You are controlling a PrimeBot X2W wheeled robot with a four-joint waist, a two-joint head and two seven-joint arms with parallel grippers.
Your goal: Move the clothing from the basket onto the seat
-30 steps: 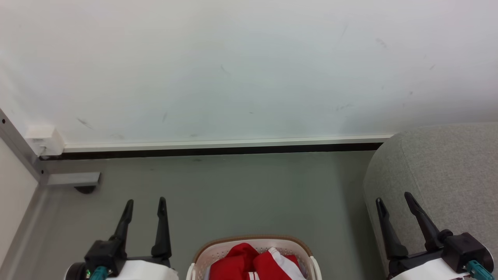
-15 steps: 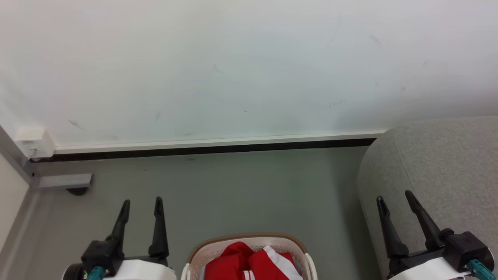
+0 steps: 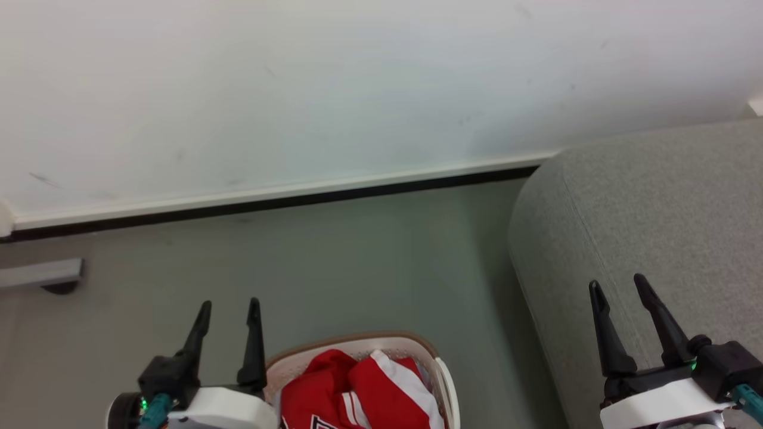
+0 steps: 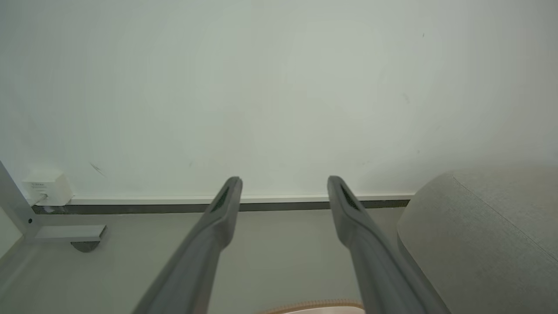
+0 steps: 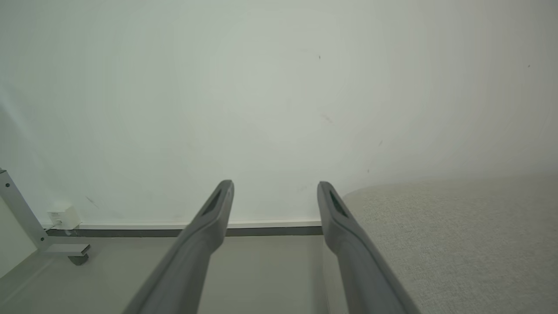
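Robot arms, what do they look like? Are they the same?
Yes, twins. The left end effector and right end effector each have two long, pointed black fingers on a black block, a white wrist shell, a teal plug and a tiny green light.

Wall (image 3: pixel 298 89), grey floor (image 3: pixel 334 256), perhaps a socket (image 4: pixel 45 188)

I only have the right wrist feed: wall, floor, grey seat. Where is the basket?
Observer: In the head view the basket stands on the floor, left of the seat and next to the left gripper.
Operator: Is anything in it?
Observer: Red clothing with white stripes lies heaped inside it.
Operator: Is the left gripper holding anything?
Observer: No; its fingers are apart with nothing between them.
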